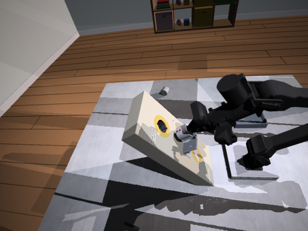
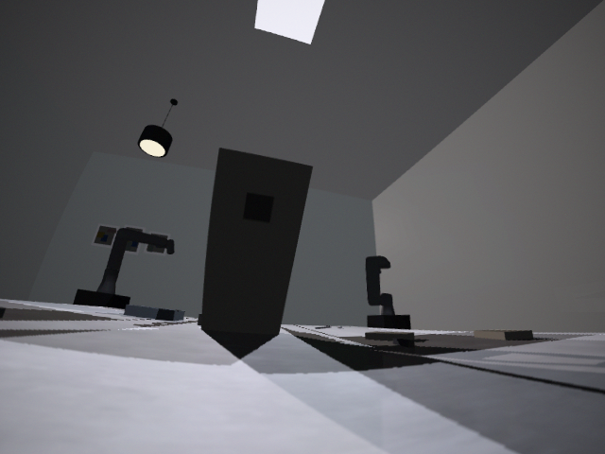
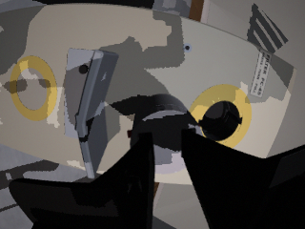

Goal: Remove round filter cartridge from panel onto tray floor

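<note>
From left to right in the top view: at the service panel [image 1: 147,107] [image 2: 253,269] [image 3: 210,52], dark socket [image 1: 161,125] [image 3: 221,119] now vacated. Next, the filter cartridge [image 1: 183,132] [image 3: 169,164], out of its socket and held before the panel face; contact with the face, cannot tell. Best drawn straight outward first, well past the grey hinged flap [image 1: 190,146] [image 3: 97,110], without twisting. At the gripper [image 1: 189,130] [image 3: 166,137], jaws partly apart, clamped on the cartridge. Farther right, tray [image 1: 251,124] [image 2: 139,311]: carry over the rim, lower gently to the floor, then open and back away
</note>
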Motion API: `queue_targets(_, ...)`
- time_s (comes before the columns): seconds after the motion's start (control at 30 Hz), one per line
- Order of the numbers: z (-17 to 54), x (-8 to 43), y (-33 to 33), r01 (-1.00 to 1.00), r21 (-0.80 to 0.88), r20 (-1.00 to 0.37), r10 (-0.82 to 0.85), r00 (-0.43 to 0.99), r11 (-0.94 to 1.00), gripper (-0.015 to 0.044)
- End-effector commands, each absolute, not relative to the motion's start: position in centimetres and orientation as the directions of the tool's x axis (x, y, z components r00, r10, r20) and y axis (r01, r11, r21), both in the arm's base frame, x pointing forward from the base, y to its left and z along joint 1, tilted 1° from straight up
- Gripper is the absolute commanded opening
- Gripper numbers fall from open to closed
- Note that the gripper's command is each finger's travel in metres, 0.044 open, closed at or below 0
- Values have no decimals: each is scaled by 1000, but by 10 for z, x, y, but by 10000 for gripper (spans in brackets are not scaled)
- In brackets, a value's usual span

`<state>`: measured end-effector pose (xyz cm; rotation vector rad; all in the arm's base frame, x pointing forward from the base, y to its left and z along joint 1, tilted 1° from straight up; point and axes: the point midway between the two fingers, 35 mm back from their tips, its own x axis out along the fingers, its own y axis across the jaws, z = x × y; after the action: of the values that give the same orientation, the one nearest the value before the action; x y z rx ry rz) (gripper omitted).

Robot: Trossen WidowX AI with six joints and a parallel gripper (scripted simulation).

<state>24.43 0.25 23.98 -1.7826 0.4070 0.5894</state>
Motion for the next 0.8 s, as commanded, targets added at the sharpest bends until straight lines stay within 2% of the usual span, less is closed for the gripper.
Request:
queue_targets(0.0,229,240,2,-549,-784,-579,23,815,-289,0)
queue_targets(0.03,229,240,2,-549,-784,-579,23,815,-289,0)
queue_targets(0.17,235,242,2,-554,-783,-584,24,812,-283,96)
queue_targets(0.77,235,242,2,-554,-783,-584,24,812,-283,96)
